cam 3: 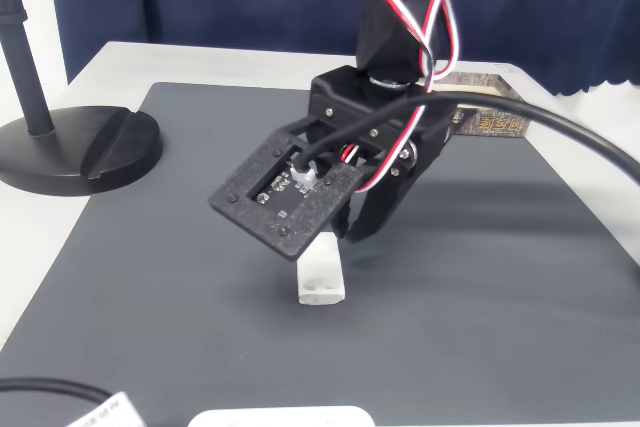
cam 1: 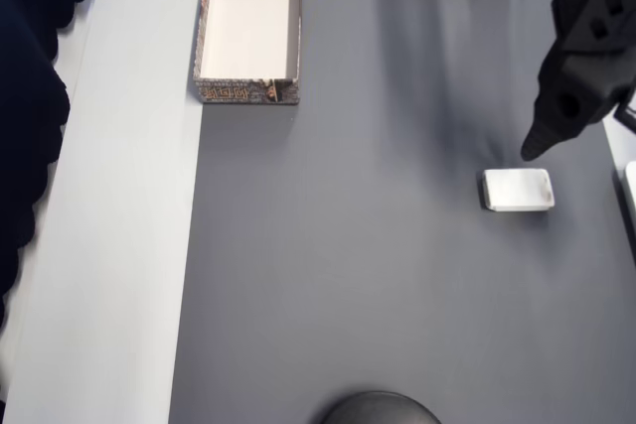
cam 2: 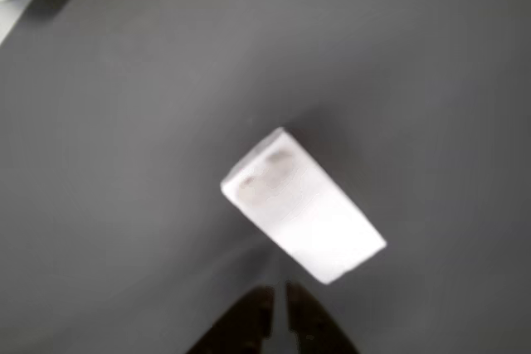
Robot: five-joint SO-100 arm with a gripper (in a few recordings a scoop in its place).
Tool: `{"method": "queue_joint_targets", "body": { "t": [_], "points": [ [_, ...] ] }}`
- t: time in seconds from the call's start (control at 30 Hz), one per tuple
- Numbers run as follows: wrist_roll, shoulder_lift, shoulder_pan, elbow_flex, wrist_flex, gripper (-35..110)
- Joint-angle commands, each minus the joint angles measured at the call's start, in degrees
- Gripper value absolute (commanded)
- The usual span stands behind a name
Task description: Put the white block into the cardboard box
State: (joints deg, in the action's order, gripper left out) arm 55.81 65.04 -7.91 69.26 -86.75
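Here the dark grey rectangular mat covers most of the overhead view, lying on a pale grey table. In the fixed view the black arm with red and white wires comes down from the upper right of the frame toward the middle of the mat.

The long shallow cardboard box with cream inside and brown-grey printed walls sits at the upper left of the overhead view, on the border of mat and table. In the fixed view a part of its printed wall shows behind the arm, at the right.

The black two-finger gripper is at the bottom middle of the wrist view; its two tips stand almost together with a thin slit between them, and they grasp nothing.

The small flat white block with rounded corners lies on the mat at the right of the overhead view, well apart from the box. In the wrist view the block is at the centre, just above the tips and not touching them
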Motion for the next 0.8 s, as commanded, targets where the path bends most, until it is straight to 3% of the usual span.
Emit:
{"method": "queue_joint_targets", "body": {
  "t": [0.0, 0.1, 0.4, 0.77],
  "points": [
    [14.59, 2.11, -0.70, -4.04, -0.09, -2],
    [23.20, 1.85, -0.44, -4.04, 1.23, -2],
    [35.07, 1.67, -1.32, -4.13, 1.76, -2],
    [39.64, 1.23, -2.29, -3.78, 3.60, -2]
  ]
}}
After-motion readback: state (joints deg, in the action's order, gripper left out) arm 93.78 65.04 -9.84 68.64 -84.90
